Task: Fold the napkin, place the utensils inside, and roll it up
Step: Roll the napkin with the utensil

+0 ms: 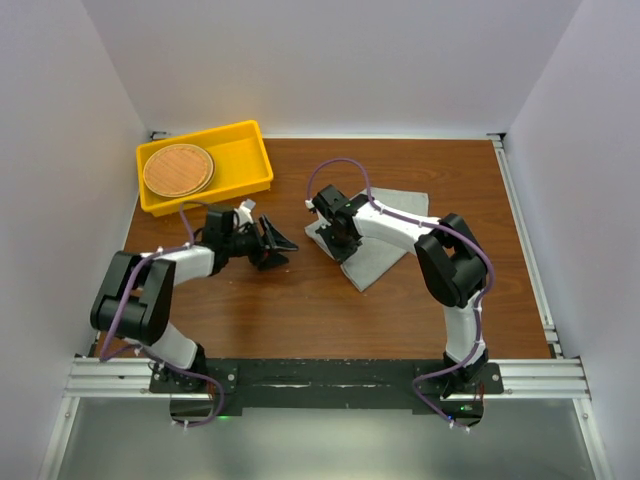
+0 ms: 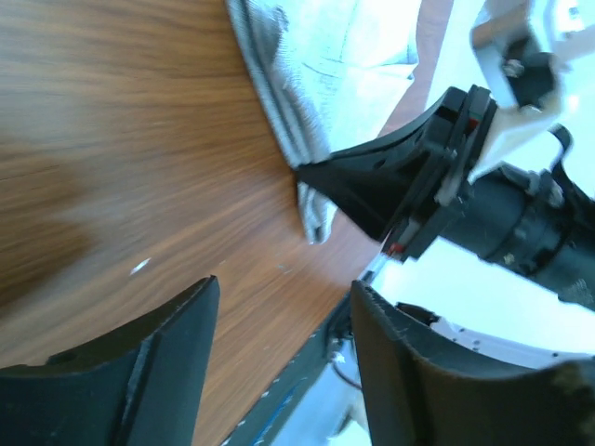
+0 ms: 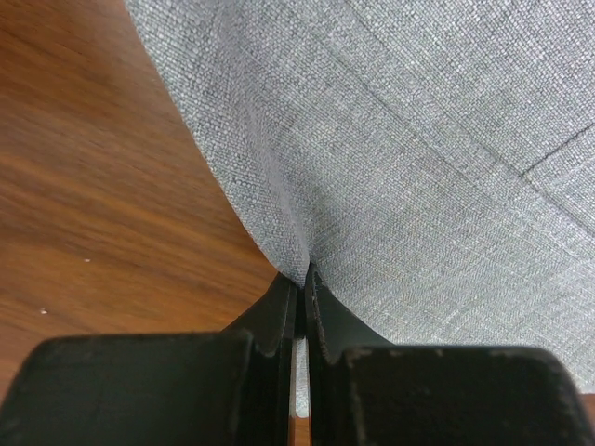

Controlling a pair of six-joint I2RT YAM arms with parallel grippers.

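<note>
My right gripper is pinched tight on the napkin. Its two fingers are pressed together on a fold at the cloth's left edge, and grey fabric fills the wrist view above them. From the left wrist view, that pinch sits at the napkin's edge, down close to the wood. The napkin lies on the table just right of centre, partly under my right arm. My left gripper is spread wide with nothing between the jaws. It sits low over bare wood just left of the napkin and points toward the pinched edge without touching it. A yellow tray sits at the far left corner, well apart from the napkin, with a round brown disc lying in it.
</note>
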